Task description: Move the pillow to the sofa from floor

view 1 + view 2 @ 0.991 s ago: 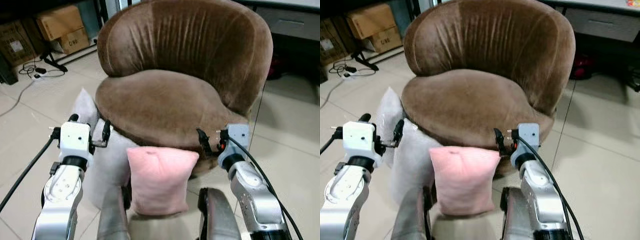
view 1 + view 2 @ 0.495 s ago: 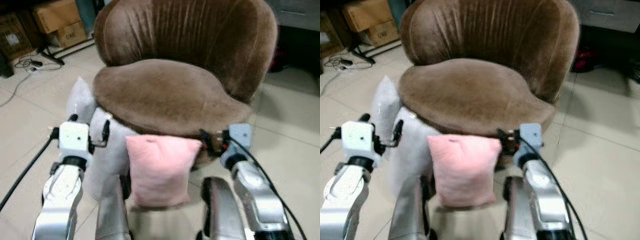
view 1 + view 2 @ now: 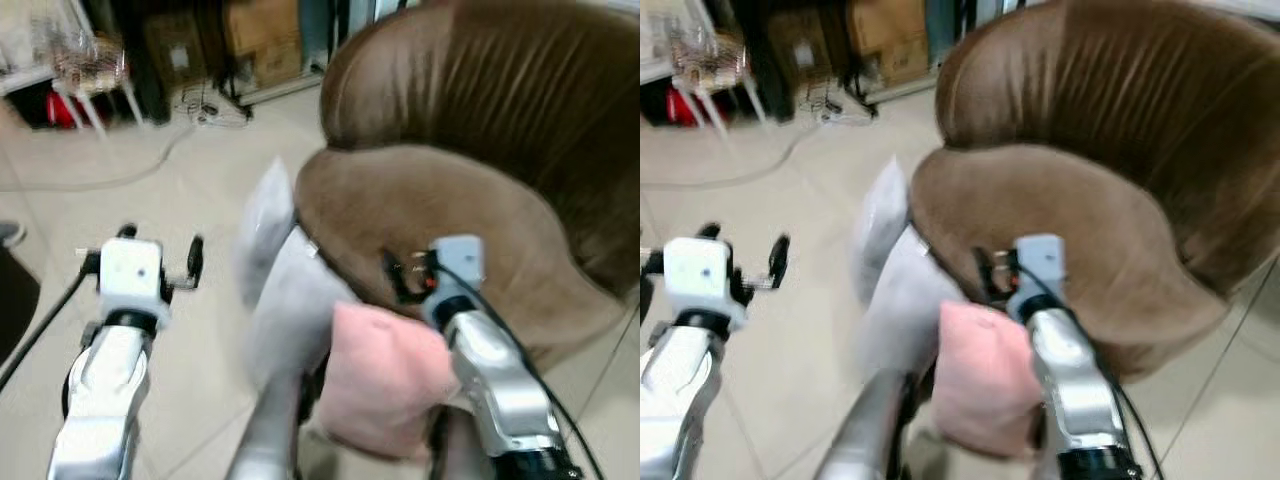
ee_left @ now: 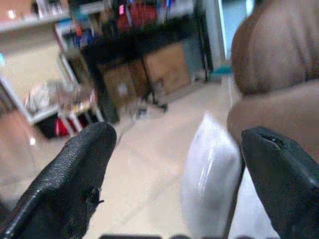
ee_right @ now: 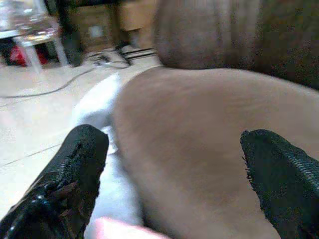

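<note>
A pink pillow [image 3: 385,395] stands on the floor, leaning against the front of the brown velvet sofa chair [image 3: 450,220]. My right gripper [image 3: 410,275] hangs open just above the pillow, in front of the seat edge; its wrist view looks across the seat [image 5: 199,139] with a sliver of the pink pillow [image 5: 119,229] below. My left gripper [image 3: 160,245] is open over bare floor, left of the sofa, holding nothing. Its wrist view has a white pillow [image 4: 209,174] between its fingers [image 4: 75,169], some way ahead.
Two white plastic-wrapped pillows [image 3: 265,225] [image 3: 290,310] lean against the sofa's left side. Cardboard boxes [image 3: 265,40], floor cables [image 3: 200,110] and a small white stand [image 3: 90,70] sit at the back left. Tiled floor [image 3: 120,190] spreads to the left.
The camera has swung left, with blur, so the sofa now sits to the right. Both arms have swung left too and both grippers stay open. The pink pillow still leans on the sofa.
</note>
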{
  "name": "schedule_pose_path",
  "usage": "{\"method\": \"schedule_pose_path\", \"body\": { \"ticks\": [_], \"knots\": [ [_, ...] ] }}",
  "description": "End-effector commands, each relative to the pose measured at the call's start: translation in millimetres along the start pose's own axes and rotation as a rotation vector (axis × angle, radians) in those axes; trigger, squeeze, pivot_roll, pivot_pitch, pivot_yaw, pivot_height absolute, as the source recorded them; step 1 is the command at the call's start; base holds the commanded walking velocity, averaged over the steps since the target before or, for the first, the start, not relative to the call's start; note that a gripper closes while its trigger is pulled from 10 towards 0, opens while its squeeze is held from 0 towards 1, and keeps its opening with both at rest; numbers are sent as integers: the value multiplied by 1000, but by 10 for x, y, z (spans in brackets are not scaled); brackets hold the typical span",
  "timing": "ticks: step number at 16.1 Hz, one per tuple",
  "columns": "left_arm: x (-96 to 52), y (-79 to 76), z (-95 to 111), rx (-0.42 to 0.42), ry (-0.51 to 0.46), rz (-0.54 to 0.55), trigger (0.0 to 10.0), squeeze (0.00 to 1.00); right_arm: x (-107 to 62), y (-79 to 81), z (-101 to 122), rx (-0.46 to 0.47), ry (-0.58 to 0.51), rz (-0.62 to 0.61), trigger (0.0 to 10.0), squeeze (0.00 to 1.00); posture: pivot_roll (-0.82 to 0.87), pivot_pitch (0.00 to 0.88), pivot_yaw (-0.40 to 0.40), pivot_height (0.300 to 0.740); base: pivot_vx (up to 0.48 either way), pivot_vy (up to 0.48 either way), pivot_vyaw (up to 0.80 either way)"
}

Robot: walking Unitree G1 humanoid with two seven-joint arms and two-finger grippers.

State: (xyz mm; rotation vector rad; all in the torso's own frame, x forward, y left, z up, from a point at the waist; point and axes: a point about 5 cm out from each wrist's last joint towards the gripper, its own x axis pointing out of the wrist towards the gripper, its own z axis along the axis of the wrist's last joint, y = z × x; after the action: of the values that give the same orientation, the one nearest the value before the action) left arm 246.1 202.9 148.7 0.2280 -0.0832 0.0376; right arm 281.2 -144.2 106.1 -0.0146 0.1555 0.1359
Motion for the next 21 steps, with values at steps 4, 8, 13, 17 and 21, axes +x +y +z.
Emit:
{"method": "schedule_pose_path", "body": {
  "ticks": [4,8,13,17,21],
  "knots": [
    [-15,-76,-82,16,45,-52,10000,0,34,-125,-127,-12,72,18,10000,0,-17,0,42,442,0,0,0],
    [-58,-152,-169,33,110,-243,10000,0,154,-184,-295,-115,193,171,10000,1000,-17,0,44,442,0,0,0],
    [-95,-264,-153,34,141,-547,10000,0,473,-188,-553,-401,386,328,10000,1000,-1,0,46,442,0,0,0],
    [-95,-201,-169,85,165,-664,10000,0,589,-224,-585,-492,487,312,10000,1000,21,0,38,442,0,0,0],
    [-141,-183,-153,90,173,-707,10000,0,600,-275,-603,-540,557,342,10000,1000,47,0,32,442,0,0,0]
  ]
}}
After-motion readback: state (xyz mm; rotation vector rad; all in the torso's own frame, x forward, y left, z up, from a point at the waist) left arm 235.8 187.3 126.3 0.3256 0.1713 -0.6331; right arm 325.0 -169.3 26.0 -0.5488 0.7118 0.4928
